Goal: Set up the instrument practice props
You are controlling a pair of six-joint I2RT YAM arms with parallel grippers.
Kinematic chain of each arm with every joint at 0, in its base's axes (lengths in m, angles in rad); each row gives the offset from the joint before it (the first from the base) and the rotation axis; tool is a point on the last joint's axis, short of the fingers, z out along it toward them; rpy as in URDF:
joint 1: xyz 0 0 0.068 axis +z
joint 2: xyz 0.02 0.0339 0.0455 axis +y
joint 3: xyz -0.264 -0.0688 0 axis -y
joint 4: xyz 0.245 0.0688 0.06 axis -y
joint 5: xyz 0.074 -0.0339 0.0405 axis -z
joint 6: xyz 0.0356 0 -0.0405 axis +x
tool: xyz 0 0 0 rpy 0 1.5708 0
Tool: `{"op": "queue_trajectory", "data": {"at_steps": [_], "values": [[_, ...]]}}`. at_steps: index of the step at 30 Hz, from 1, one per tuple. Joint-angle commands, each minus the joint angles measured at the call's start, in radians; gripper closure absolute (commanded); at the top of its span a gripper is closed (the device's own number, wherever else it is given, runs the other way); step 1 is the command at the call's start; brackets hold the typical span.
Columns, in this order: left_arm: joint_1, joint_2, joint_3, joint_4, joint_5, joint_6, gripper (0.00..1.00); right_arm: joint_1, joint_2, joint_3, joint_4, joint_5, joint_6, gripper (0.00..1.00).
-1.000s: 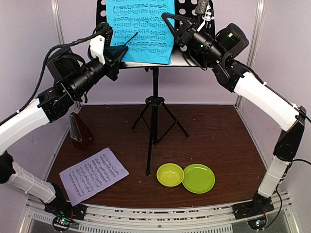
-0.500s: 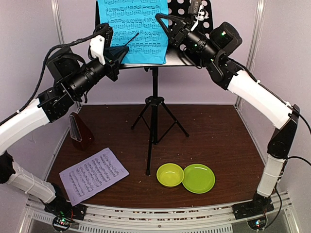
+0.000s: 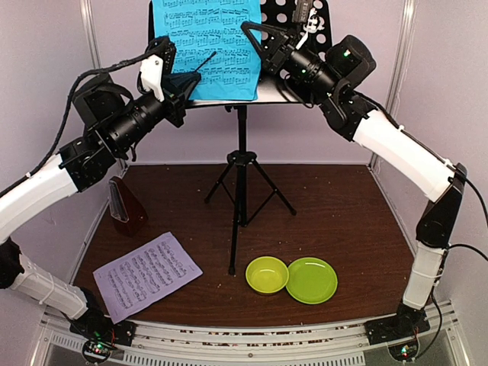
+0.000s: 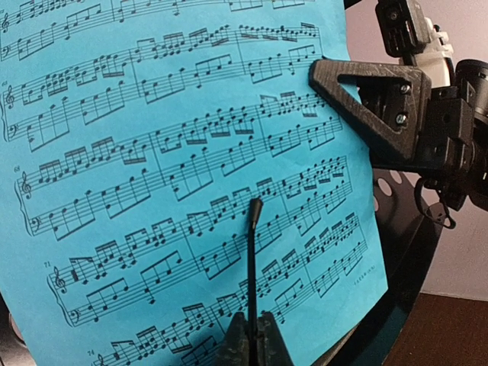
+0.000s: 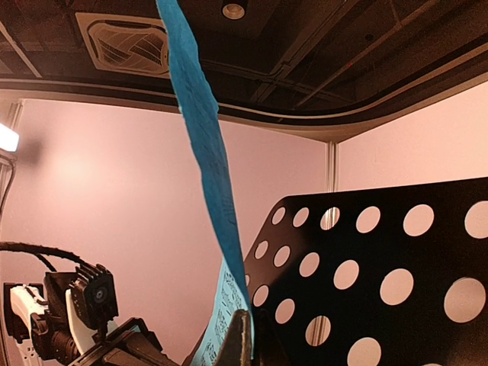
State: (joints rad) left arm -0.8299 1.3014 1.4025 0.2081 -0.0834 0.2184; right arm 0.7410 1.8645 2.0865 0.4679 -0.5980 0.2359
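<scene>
**Step in hand:** seating the blue sheet on the stand. The stand is at the middle of the worktop, toward the far edge.

**Sheet position:** upright against the left part of the perforated desk. In the right wrist view its upper part stands off the desk face. Whether its bottom edge rests on the ledge cannot be told.

**Right gripper:** clenched on the right edge of the blue sheet.

**Left gripper:** at the lower left corner of the desk, closed on a thin black rod that lies across the sheet face. This is probably a page retainer.

**Not yet placed:**
- The lilac sheet lies flat at the near left corner.
- The metronome is at the left edge.

**Next move (judgement):**
1. Press the blue sheet flat against the desk.
2. Confirm that the ledge or the rod holds it.
3. Only then open the right gripper.

Early release risks the sheet tipping forward off the stand. The lilac sheet likely follows.
</scene>
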Motion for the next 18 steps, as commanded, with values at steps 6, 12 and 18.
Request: {"op": "queue_trajectory", "data": {"at_steps": [6,12,18], "values": [[-0.006,-0.025,0.007,0.087,0.107,0.005,1.00,0.023,0.068,0.041,0.019,0.018,0.020,1.00],[-0.005,-0.022,0.010,0.085,0.122,0.009,1.00,0.031,0.071,0.035,0.007,0.017,0.005,0.97],[-0.005,-0.022,0.012,0.086,0.124,0.010,1.00,0.034,0.065,0.030,-0.004,0.027,-0.004,0.74]]}}
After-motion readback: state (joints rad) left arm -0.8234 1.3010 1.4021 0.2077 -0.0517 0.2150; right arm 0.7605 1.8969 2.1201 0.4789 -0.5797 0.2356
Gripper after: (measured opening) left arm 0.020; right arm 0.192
